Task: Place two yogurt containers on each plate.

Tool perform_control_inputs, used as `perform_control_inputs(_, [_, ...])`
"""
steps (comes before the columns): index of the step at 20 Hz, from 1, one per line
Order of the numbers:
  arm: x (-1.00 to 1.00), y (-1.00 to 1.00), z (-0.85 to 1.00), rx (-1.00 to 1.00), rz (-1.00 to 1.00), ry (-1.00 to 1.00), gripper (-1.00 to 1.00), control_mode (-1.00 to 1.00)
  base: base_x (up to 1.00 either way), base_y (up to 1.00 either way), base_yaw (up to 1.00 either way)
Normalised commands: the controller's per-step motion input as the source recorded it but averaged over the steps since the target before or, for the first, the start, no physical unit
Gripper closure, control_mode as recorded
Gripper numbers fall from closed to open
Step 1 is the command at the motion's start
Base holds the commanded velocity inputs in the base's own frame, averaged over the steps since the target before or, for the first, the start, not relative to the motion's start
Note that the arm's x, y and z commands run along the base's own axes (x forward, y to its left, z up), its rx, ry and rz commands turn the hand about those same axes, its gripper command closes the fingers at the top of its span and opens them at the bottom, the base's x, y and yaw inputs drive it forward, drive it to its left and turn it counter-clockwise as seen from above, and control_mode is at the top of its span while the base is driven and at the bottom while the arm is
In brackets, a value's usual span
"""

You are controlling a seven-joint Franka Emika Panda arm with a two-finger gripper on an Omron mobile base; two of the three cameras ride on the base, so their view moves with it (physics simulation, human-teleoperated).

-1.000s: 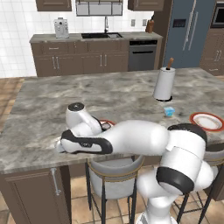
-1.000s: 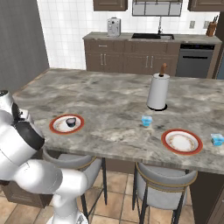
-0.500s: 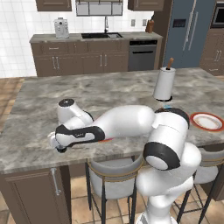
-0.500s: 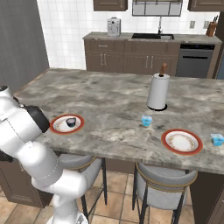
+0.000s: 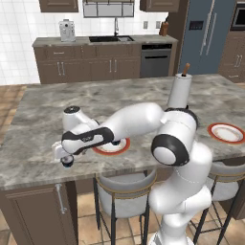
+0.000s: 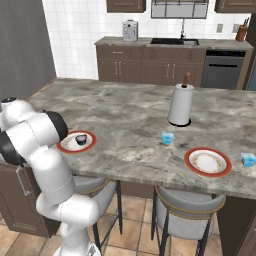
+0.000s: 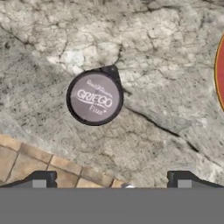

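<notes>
A dark yogurt cup (image 7: 94,98) stands on the bench (image 5: 43,119) near its front edge, left of a red-rimmed plate (image 5: 111,147). The fingers (image 7: 112,179), spread wide, should be centred over it before being lowered.

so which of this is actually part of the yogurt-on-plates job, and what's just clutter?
Job:
- navy cup under the open gripper
- navy cup on near plate
- light blue cups
- far plate

Clutter:
- paper-towel roll
- stools
</notes>
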Motion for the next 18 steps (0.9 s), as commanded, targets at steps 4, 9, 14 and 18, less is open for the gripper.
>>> perform_control_inputs(4, [0.02,0.19,-0.26,0.08,0.00,0.00,-1.00,-1.00,0.00,0.00,0.00])
perform_control_inputs(9, [0.04,0.13,-0.01,0.04,0.00,0.00,-1.00,-1.00,0.00,0.00,0.00])
perform_control_inputs(14, [0.19,0.00,0.03,0.01,0.00,-0.05,-1.00,-1.00,0.00,0.00,0.00])
perform_control_inputs(18, [0.28,0.00,0.00,0.00,0.00,-0.05,-1.00,-1.00,0.00,0.00,0.00])
